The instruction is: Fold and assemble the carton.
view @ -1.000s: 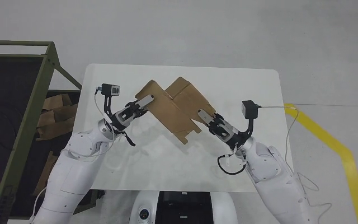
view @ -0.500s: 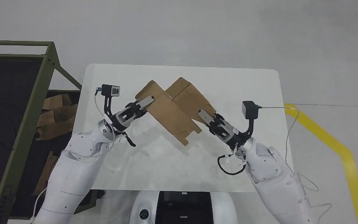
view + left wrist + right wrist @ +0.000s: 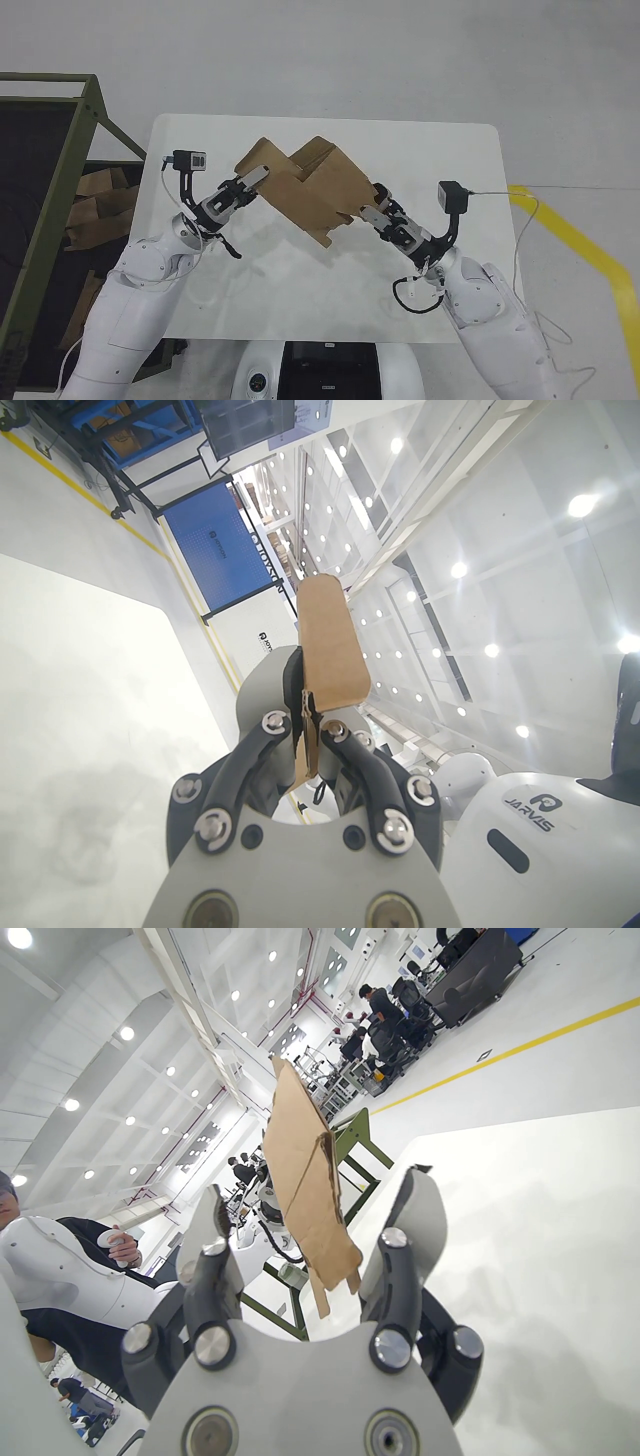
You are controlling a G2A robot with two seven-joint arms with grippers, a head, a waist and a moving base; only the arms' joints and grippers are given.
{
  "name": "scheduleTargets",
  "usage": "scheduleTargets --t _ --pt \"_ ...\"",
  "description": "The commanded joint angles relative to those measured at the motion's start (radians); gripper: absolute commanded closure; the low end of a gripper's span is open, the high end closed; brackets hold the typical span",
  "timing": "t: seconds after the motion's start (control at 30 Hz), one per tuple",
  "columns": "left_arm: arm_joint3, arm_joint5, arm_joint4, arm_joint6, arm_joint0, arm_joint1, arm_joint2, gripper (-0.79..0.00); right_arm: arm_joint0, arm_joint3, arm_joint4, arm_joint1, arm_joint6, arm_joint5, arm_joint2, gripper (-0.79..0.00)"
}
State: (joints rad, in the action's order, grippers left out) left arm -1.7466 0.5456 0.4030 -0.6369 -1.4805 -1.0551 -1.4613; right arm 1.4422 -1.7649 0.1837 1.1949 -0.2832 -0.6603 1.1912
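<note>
A brown cardboard carton point(image 3: 300, 190), partly folded, is held above the middle of the white table point(image 3: 440, 150). My left gripper point(image 3: 252, 180) is shut on the carton's left flap; in the left wrist view the carton flap point(image 3: 330, 645) stands up from between that gripper's point(image 3: 306, 705) closed fingers. My right gripper point(image 3: 377, 197) sits at the carton's right edge and is open. In the right wrist view the carton panel point(image 3: 305, 1188) hangs in the gap of the right gripper point(image 3: 315, 1193), touching neither of the fingers point(image 3: 417, 1208).
A green metal frame point(image 3: 90, 105) stands left of the table, with several flat cardboard pieces point(image 3: 95, 205) beside it. The table's near half and far right corner are bare. A yellow line point(image 3: 570, 235) runs on the floor at the right.
The carton has shifted a little to the left and away with my left gripper. My right gripper has moved slightly to the right, and the carton's right edge now sits between its fingers.
</note>
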Motion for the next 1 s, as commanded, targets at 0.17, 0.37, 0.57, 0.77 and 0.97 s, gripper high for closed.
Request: scheduleTargets --t 0.17,0.37,0.57,0.77,0.97 --pt "-0.002 0.003 0.001 0.016 -0.004 -0.003 -0.005 0.000 0.011 0.017 -0.083 -0.007 -0.056 -0.038 0.018 -0.785" --pt "-0.002 0.005 -0.001 0.022 -0.005 -0.005 -0.006 0.000 0.007 0.035 -0.175 -0.014 -0.132 -0.056 0.020 -0.785" --pt "0.000 0.004 -0.001 0.022 -0.004 -0.007 -0.006 0.000 -0.007 0.048 -0.256 -0.016 -0.192 -0.067 0.006 -0.785" --pt "0.003 0.007 -0.002 0.023 -0.002 -0.009 -0.004 0.000 -0.025 0.062 -0.318 -0.018 -0.237 -0.076 -0.006 -0.646" --pt "0.003 0.005 -0.005 0.022 -0.002 -0.011 -0.005 0.000 -0.036 0.069 -0.345 -0.018 -0.257 -0.079 -0.013 -0.360"
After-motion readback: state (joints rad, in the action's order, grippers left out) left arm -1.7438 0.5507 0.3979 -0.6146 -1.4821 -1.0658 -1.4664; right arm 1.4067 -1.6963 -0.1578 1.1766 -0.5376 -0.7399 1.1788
